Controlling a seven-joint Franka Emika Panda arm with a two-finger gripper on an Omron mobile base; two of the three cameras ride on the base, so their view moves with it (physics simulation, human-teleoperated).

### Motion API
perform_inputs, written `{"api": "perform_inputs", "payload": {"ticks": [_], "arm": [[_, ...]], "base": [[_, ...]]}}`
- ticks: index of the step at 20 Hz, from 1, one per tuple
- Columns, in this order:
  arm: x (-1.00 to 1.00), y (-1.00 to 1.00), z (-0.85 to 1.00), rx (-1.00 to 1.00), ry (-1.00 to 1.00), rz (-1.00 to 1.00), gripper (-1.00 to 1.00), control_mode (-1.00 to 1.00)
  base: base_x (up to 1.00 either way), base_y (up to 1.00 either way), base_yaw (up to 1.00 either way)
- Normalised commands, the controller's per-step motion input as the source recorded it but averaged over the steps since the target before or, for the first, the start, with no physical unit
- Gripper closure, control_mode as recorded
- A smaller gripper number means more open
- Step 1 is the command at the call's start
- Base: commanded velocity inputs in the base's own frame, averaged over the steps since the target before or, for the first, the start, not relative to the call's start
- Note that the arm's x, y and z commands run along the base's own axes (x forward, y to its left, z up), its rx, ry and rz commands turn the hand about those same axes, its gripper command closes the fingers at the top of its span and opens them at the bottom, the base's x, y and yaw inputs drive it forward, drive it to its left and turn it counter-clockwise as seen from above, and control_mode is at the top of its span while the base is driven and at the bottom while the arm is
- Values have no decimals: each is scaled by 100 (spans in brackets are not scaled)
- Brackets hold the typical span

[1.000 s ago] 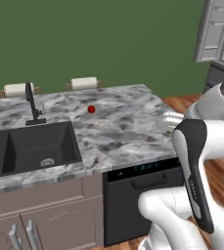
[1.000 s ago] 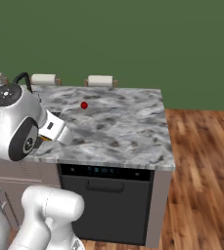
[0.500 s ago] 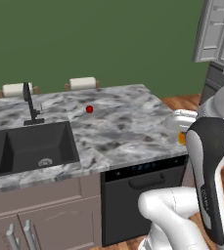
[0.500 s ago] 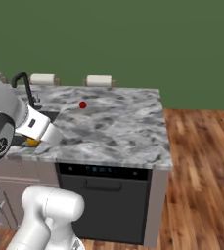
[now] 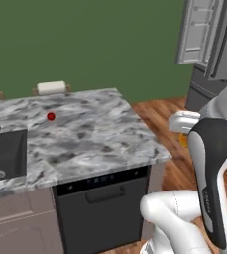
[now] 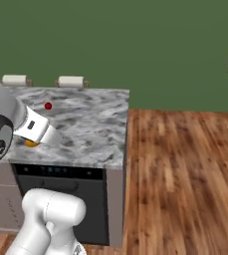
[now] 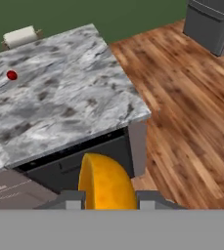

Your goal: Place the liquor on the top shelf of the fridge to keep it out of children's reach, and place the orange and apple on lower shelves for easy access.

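My gripper (image 7: pixel 111 197) is shut on the orange (image 7: pixel 106 183), which bulges up between the two dark fingertips. From the right base the orange (image 6: pixel 32 144) peeks out under the white hand, above the counter's front edge. The apple (image 5: pixel 50 116), a tiny red ball, lies on the marble counter (image 5: pixel 95 139) well behind the hand; the apple (image 7: pixel 11 75) sits far left in the hand view. The grey fridge (image 5: pixel 211 82) stands at the far right with a door (image 5: pixel 199 30) swung open. The liquor and the fridge's shelves are out of view.
Under the counter's front edge is a black dishwasher (image 5: pixel 102 208). A dark sink (image 5: pixel 3 156) is sunk into the counter at left. A stool stands at the back. Wooden floor (image 6: pixel 185 174) stretches between counter and fridge.
The jaws still hold the orange. The base has since swung right, so the counter slid left in both base views and more floor and fridge came in.
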Motion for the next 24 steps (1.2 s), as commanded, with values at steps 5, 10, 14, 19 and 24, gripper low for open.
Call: {"api": "perform_inputs", "payload": {"ticks": [5, 10, 14, 19, 24], "arm": [[0, 0, 0, 0, 0, 0, 100, 100], [0, 0, 0, 0, 0, 0, 100, 100], [0, 0, 0, 0, 0, 0, 100, 100], [0, 0, 0, 0, 0, 0, 100, 100], [0, 0, 0, 0, 0, 0, 100, 100]], "base": [[0, -97, -4], [6, -99, -8], [13, -100, -10], [24, -94, -10], [57, -54, -5]]}}
